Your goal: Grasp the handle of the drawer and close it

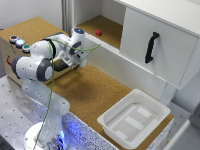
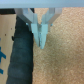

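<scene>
One arm here, its pincer (image 2: 40, 36) clenched on nothing, fingertips meeting over the cork; the drawer (image 1: 64, 64) lies well away from it, on the far side.

The cork-topped bench (image 1: 92, 92) carries a low wooden box (image 1: 10, 52) with three round coloured buttons at the exterior view's left, a white plastic tub (image 1: 134, 117) near its right corner, and a small red block (image 1: 98, 33) far back.
</scene>
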Available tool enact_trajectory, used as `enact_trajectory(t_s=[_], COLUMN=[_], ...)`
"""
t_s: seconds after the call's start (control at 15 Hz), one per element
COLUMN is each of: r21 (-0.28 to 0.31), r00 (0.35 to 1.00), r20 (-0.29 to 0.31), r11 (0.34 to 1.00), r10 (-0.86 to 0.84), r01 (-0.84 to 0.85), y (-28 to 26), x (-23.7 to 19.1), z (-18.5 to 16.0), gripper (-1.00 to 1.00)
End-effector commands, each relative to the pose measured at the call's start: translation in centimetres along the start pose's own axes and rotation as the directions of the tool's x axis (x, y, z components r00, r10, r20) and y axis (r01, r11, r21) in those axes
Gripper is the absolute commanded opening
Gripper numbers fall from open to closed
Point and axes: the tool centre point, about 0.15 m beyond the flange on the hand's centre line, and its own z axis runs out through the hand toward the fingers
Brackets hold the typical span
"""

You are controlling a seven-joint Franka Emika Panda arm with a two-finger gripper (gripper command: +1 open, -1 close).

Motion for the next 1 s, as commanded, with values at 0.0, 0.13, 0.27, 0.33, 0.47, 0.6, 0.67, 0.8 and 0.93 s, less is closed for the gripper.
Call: enact_trajectory(t_s=[0.0,0.13,0.27,0.33,0.47,0.6,0.67,0.8,0.93], r21=[-0.026,-0.026,-0.026,-0.026,-0.026,-0.007,-0.007,-0.008,-0.005], r00=[0.999,0.999,0.999,0.999,0.999,1.000,0.999,0.999,0.998], r20=[0.032,0.032,0.032,0.032,0.032,-0.003,-0.002,-0.012,-0.011], r11=[1.000,1.000,1.000,1.000,1.000,1.000,0.999,0.999,0.998], r10=[0.009,0.009,0.009,0.009,0.009,-0.013,-0.033,-0.046,-0.062], r01=[-0.008,-0.008,-0.008,-0.008,-0.008,0.013,0.033,0.046,0.062], y=[-2.7,-2.7,-2.7,-2.7,-2.7,-1.9,-2.9,-4.6,-5.9], x=[0.8,0.8,0.8,0.8,0.8,-0.4,-0.3,-0.1,0.2], z=[0.6,0.6,0.6,0.6,0.6,0.2,0.4,0.3,0.3], gripper=[-1.00,-1.00,-1.00,-1.00,-1.00,-1.00,-1.00,-1.00,-1.00])
